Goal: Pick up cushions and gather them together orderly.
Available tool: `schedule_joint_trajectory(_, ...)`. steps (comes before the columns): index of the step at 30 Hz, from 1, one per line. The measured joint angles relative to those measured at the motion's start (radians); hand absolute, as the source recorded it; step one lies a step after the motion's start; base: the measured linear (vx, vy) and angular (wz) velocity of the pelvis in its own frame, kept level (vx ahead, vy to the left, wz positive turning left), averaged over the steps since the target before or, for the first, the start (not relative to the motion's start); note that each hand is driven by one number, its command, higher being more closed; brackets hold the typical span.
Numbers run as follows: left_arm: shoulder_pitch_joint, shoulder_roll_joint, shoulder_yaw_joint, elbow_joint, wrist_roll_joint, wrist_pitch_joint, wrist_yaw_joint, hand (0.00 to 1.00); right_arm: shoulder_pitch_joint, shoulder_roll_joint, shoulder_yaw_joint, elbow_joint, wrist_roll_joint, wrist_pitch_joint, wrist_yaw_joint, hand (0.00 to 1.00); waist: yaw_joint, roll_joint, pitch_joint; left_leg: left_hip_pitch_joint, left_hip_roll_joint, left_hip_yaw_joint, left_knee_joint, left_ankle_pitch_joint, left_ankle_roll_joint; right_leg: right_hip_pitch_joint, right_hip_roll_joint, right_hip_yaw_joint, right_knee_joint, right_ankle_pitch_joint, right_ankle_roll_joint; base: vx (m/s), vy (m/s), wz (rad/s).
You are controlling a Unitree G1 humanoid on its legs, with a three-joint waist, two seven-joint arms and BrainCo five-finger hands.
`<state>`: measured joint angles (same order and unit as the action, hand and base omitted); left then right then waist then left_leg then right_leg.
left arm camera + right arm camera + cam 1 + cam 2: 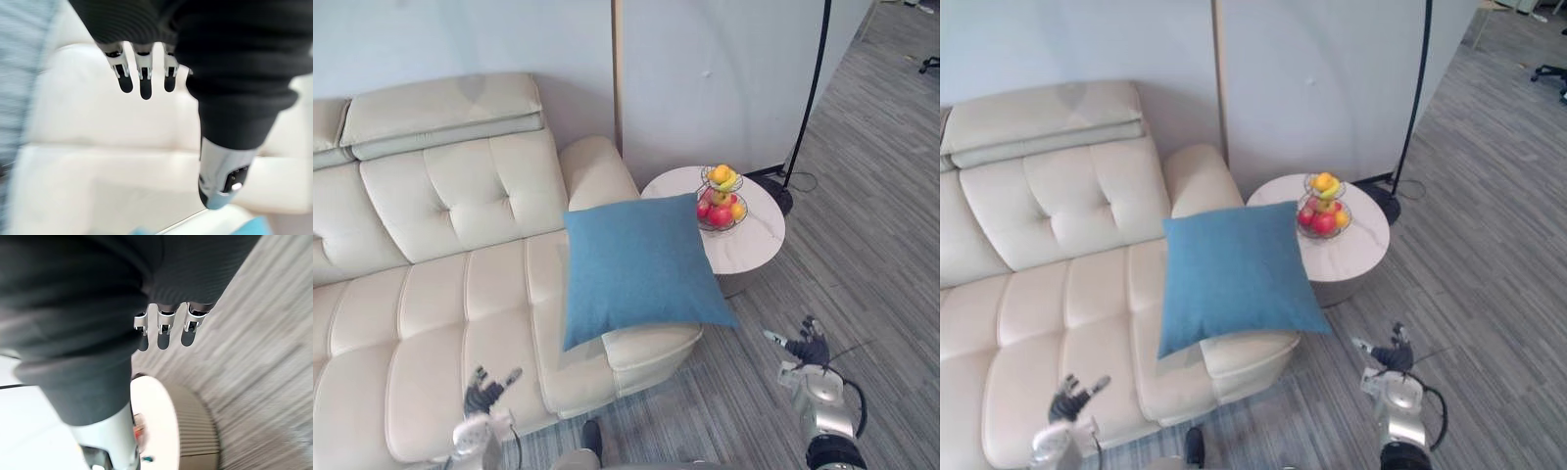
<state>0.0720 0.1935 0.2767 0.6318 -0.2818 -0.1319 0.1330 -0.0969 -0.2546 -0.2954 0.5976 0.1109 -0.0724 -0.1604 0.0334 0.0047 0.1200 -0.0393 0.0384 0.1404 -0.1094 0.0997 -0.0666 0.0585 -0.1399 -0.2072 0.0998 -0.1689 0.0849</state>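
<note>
Blue cushion (636, 264) lay on the sofa (440, 294) seat's end; left hand (484, 395) and right hand (808, 348) hovered empty, fingers spread.

Bright, even, diffuse light. The square blue fabric cushion (636, 264) casts a soft shadow on the cream tufted leather sofa (440, 294) before me; the round white side table (756, 245) lies brightly lit.

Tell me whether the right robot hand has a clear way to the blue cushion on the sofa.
Probably yes. The right robot hand hangs open over bare floor, and nothing stands between it and the overhanging corner of the blue cushion. The round side table sits further back, off that path.
</note>
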Motion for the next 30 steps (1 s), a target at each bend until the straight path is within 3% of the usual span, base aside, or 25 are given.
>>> schedule_joint_trajectory(4, -0.08, 0.028, -0.051, -0.069, -0.037, -0.017, 0.021, 0.0, -0.051, -0.001, 0.054, -0.004, 0.017, 0.0, -0.011, 0.0, 0.0, -0.001, 0.014, -0.07, 0.001, -0.038, 0.0, 0.0, 0.0, -0.057, 0.014, -0.003, -0.003, 0.001, -0.002, -0.09, 0.039, 0.18)
schedule_joint_trajectory(7, -0.164, 0.036, -0.105, -0.072, -0.055, -0.021, 0.038, 0.0, -0.131, 0.001, 0.098, -0.004, 0.03, 0.0, -0.017, 0.0, 0.003, -0.005, 0.06, -0.109, 0.003, -0.048, 0.003, 0.003, -0.003, -0.096, 0.017, 0.001, 0.002, 0.009, -0.004, -0.01, 0.018, 0.04)
schedule_joint_trajectory(9, -0.243, 0.042, -0.164, -0.07, -0.056, -0.021, 0.042, 0.0, -0.227, 0.001, 0.139, 0.004, 0.049, 0.0, -0.025, 0.0, 0.009, -0.005, 0.086, -0.153, 0.007, -0.045, 0.006, 0.065, -0.003, -0.161, 0.018, 0.019, 0.033, 0.046, -0.012, 0.04, 0.026, -0.17)
schedule_joint_trajectory(11, -0.289, 0.049, -0.194, -0.064, -0.056, -0.021, 0.042, 0.0, -0.274, 0.001, 0.15, 0.009, 0.053, 0.0, -0.035, 0.0, 0.009, -0.006, 0.095, -0.18, 0.007, -0.042, 0.006, 0.079, 0.014, -0.195, 0.018, 0.027, 0.05, 0.049, -0.007, 0.06, -0.009, -0.11)
schedule_joint_trajectory(15, -0.479, 0.075, -0.263, 0.013, -0.056, -0.024, 0.065, 0.0, -0.471, -0.005, 0.189, 0.103, 0.077, 0.001, -0.058, 0.0, 0.008, -0.007, 0.169, -0.217, 0.008, -0.034, 0.007, 0.101, 0.027, -0.254, 0.014, 0.04, 0.095, 0.049, -0.008, 0.08, -0.023, -0.09)
schedule_joint_trajectory(22, -0.689, 0.083, -0.35, 0.127, -0.067, -0.025, 0.082, 0.0, -0.691, -0.013, 0.24, 0.215, 0.11, 0.004, -0.086, 0.0, 0.005, -0.006, 0.252, -0.292, 0.017, -0.039, 0.007, 0.128, 0.005, -0.361, 0.016, 0.057, 0.147, 0.047, -0.013, 0.02, -0.022, -0.06)
schedule_joint_trajectory(23, -0.722, 0.08, -0.37, 0.145, -0.077, -0.025, 0.082, 1.0, -0.723, -0.011, 0.255, 0.234, 0.125, 0.004, -0.09, 1.0, 0.003, -0.006, 0.262, -0.311, 0.02, -0.039, 0.007, 0.133, 0.0, -0.383, 0.018, 0.06, 0.154, 0.049, -0.016, -0.03, -0.024, -0.07)
schedule_joint_trajectory(30, -0.819, 0.06, -0.393, 0.168, -0.137, -0.029, 0.109, 1.0, -0.814, 0.012, 0.308, 0.25, 0.172, 0.0, -0.109, 1.0, -0.001, -0.002, 0.298, -0.356, 0.036, -0.039, 0.007, 0.148, -0.015, -0.454, 0.03, 0.081, 0.179, 0.052, -0.022, -0.04, -0.029, -0.11)
